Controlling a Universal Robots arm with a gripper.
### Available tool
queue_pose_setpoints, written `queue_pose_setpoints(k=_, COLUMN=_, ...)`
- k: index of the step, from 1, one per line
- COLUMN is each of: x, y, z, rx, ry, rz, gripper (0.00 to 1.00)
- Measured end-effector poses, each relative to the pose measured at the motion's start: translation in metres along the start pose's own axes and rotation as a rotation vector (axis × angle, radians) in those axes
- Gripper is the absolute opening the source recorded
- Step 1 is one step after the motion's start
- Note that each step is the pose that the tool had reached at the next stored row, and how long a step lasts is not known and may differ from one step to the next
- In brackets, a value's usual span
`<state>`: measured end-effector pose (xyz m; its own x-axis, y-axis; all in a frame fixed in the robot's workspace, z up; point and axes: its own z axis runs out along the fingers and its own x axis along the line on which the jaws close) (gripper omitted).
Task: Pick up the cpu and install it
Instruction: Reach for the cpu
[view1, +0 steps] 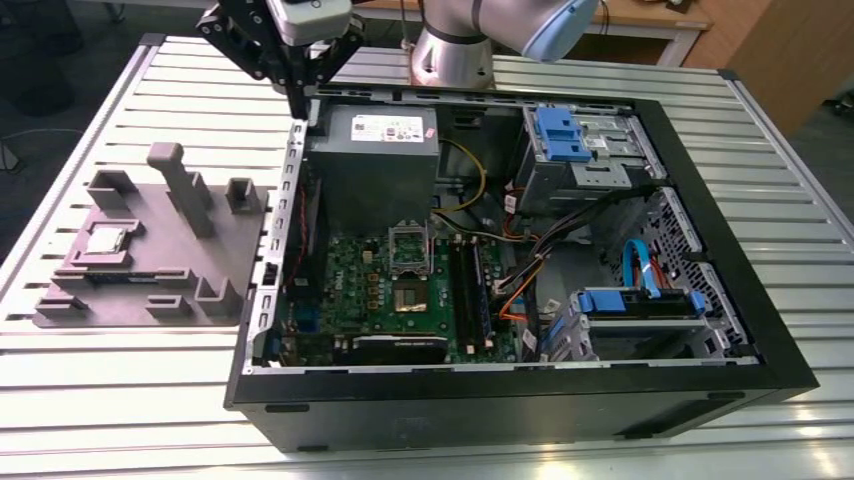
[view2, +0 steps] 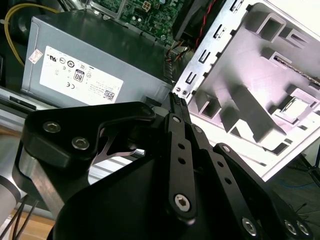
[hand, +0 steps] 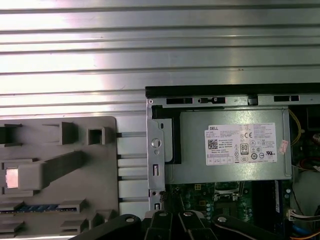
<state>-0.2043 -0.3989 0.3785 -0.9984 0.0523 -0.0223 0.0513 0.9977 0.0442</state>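
Note:
The cpu (view1: 107, 238) is a small silvery square lying flat in a recess of the grey fixture (view1: 160, 290) on the table, at the exterior view's left. It also shows as a bright square in the first wrist view (hand: 11, 177) and as a pale square in the second wrist view (view2: 295, 106). My gripper (view1: 302, 108) hangs above the far left corner of the open computer case (view1: 534, 400), well away from the cpu. Its fingers (view2: 177, 100) are pressed together with nothing between them. The board's metal-framed socket (view1: 408, 250) lies inside the case.
A grey power supply box (view1: 376, 150) with a white label sits just under and beside my gripper. A tall post (view1: 180, 185) and other blocks rise from the fixture near the cpu. Drive cages with blue clips (view1: 567, 135) and loose cables (view1: 534, 270) occupy the case's right side.

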Motion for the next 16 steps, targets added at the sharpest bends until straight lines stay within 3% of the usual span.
queue_pose_setpoints(k=16, x=0.0041, y=-0.0002, z=0.0002, rx=0.0, ry=0.0, rz=-0.001, gripper=0.1)
